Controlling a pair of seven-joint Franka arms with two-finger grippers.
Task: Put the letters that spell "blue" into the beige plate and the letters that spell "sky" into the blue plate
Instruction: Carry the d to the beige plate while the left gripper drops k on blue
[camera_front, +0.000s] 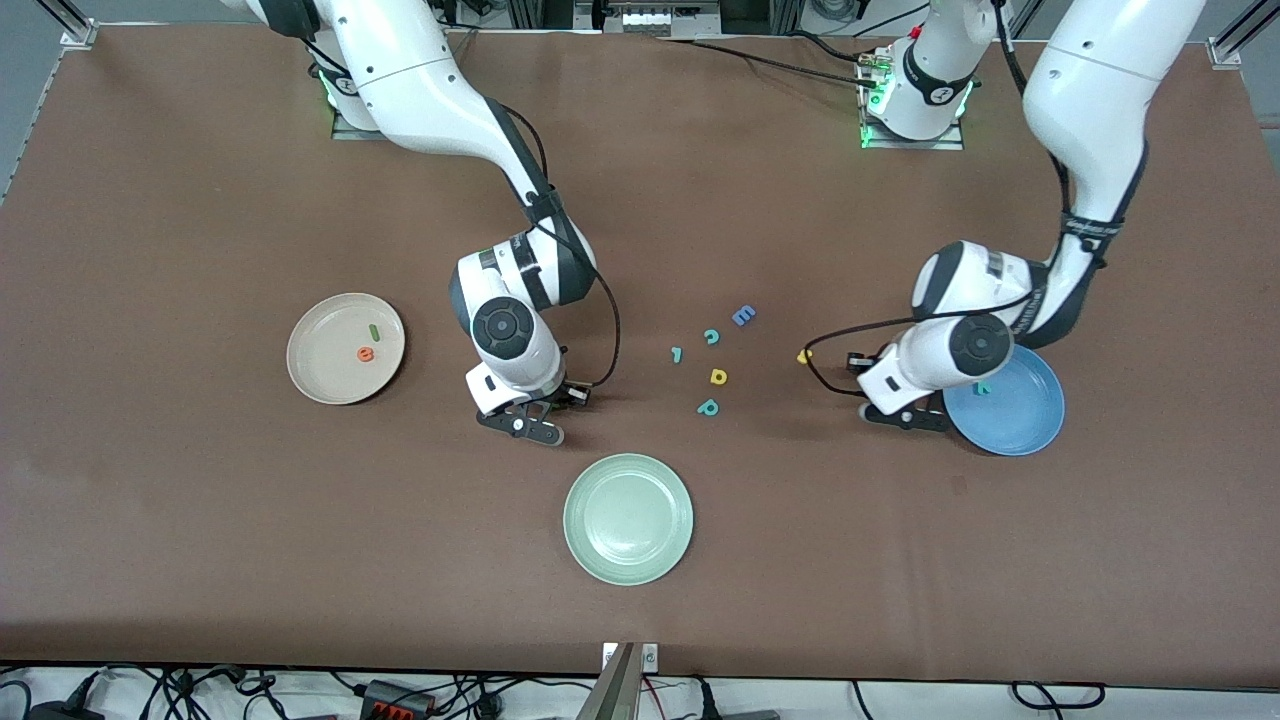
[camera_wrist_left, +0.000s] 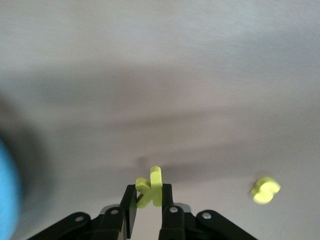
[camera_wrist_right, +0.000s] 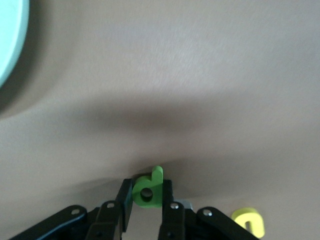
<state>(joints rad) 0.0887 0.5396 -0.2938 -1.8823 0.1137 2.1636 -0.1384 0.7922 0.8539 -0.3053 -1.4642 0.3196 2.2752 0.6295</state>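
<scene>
Yellow k (camera_wrist_left: 150, 187) pinched in left gripper (camera_wrist_left: 148, 200); green b (camera_wrist_right: 148, 189) apparently in right gripper (camera_wrist_right: 147, 202).

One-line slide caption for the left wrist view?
Left end effector shut on the yellow k above the brown table, yellow s lying nearby.

I've got the k (camera_wrist_left: 150, 187) pinched in my left gripper (camera_wrist_left: 148, 200) over bare table, just beside the blue plate (camera_front: 1030, 425), with the y (camera_front: 984, 387) lying in that plate. The s (camera_front: 804, 355) sits on the table nearby. My right gripper (camera_wrist_right: 147, 200) grips the b (camera_wrist_right: 148, 190) over the table between the beige plate (camera_front: 325, 375) and the pale green plate (camera_front: 628, 518), the u (camera_wrist_right: 248, 221) beside it. The e (camera_front: 367, 353) and l (camera_front: 374, 332) lie in the beige plate.
</scene>
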